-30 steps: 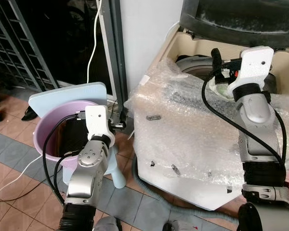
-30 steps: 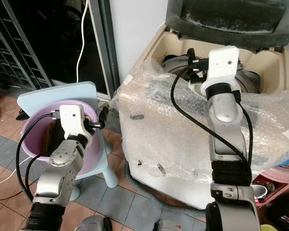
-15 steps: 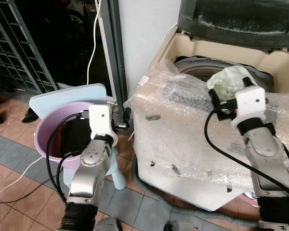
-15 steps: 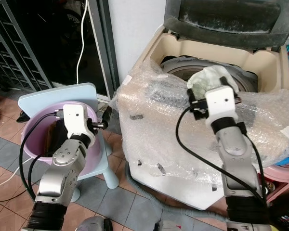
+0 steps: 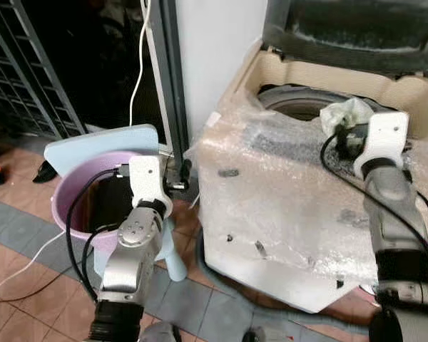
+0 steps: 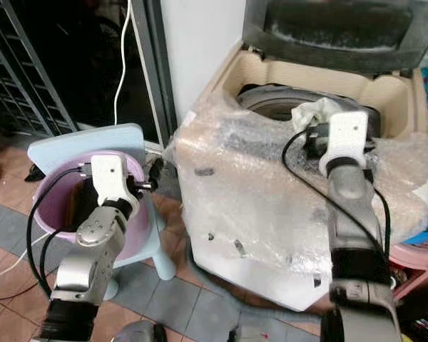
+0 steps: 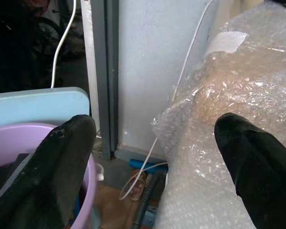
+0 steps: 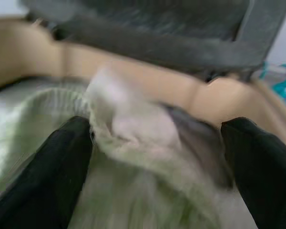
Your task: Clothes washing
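Observation:
A pale green-white cloth lies bunched on the rim of the washing machine's drum. My right gripper hovers just in front of it, open; in the blurred right wrist view the cloth sits between and beyond the spread fingers. My left gripper is held open at the far rim of a pink bucket with dark clothes inside. Nothing lies between the left fingers.
The washing machine is wrapped in bubble wrap and its dark lid stands open. The bucket rests on a light blue stool. A white cable hangs by a grey door frame. A metal grille stands at left.
My right arm pulled back out of the drum, leaving the cloth on its rim, then moved down toward the cloth again. The left arm stays at the bucket.

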Tool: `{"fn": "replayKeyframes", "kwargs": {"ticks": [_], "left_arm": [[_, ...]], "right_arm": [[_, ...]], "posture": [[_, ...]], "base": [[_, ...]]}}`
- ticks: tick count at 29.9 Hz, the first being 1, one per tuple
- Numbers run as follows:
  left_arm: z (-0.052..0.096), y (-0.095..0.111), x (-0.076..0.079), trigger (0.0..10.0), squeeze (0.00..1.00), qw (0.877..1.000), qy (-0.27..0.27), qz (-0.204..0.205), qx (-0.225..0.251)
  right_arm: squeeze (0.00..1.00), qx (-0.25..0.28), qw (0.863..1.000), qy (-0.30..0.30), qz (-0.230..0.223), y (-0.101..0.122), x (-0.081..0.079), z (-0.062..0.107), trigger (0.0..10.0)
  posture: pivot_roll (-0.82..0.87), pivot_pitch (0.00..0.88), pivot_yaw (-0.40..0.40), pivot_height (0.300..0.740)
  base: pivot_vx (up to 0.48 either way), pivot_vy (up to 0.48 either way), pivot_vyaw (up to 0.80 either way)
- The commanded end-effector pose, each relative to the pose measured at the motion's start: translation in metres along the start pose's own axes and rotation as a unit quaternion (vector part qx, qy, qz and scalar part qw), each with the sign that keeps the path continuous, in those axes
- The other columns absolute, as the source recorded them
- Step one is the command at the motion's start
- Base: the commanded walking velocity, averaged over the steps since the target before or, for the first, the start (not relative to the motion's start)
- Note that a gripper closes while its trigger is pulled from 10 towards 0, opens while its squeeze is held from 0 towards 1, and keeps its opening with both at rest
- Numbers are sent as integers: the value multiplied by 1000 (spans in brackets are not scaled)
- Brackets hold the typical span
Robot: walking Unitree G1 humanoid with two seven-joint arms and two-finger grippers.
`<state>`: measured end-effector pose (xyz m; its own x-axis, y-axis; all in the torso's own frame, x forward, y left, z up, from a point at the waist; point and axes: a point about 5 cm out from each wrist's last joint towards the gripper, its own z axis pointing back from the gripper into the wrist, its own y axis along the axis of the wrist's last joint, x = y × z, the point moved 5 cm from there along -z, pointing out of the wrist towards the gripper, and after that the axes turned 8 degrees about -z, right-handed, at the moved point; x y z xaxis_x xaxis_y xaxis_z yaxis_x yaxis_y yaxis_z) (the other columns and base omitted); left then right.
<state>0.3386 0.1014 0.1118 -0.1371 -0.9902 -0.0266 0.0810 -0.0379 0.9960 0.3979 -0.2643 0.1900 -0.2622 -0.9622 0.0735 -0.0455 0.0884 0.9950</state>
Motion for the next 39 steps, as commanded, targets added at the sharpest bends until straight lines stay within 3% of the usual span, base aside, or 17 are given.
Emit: {"fn": "replayKeyframes", "kwargs": {"ticks": [1,8,15,17,19,20,22,27,31,39], "left_arm": [[-1,-1,0,10000,0,1000,2,-7,-3],[-1,-1,0,10000,0,1000,4,-11,-5],[-1,-2,-3,10000,0,1000,10,-15,-8],[-2,-2,-2,10000,0,1000,8,-15,-8],[-3,-2,0,10000,0,1000,3,-16,-9],[-3,-2,0,10000,0,1000,1,-17,-10],[-5,-1,3,10000,0,1000,-5,-18,-9],[-6,0,4,10000,0,1000,-6,-19,-7],[-6,6,6,10000,0,1000,-8,-23,8],[-5,11,6,10000,0,999,-4,-27,21]], "right_arm": [[996,16,1000,-8,-22,11,-2,-7,10000],[961,78,994,27,-64,53,-28,-22,10000],[776,146,984,95,-33,70,-44,-3,10000],[592,139,983,119,-2,63,-51,3,10000],[498,84,984,155,34,36,-61,9,10000],[498,57,983,169,45,24,-65,12,10000],[90,-22,979,193,66,-16,-66,25,10000],[67,15,985,169,20,-5,-57,34,10000],[78,75,982,173,-3,11,-69,53,10000],[75,92,978,187,-21,14,-90,80,10000]], "posture": [[-55,0,33,740],[-44,0,30,740],[-53,0,37,740],[-56,0,39,740],[-62,0,43,740],[-65,0,46,740],[-68,0,50,740],[-74,0,52,740],[-73,0,50,740],[-66,0,44,740]], "base": [[0,0,0],[0,0,0],[0,0,0],[0,0,0],[0,0,0],[0,0,0],[0,0,0],[0,0,0],[0,0,0],[0,0,0]]}}
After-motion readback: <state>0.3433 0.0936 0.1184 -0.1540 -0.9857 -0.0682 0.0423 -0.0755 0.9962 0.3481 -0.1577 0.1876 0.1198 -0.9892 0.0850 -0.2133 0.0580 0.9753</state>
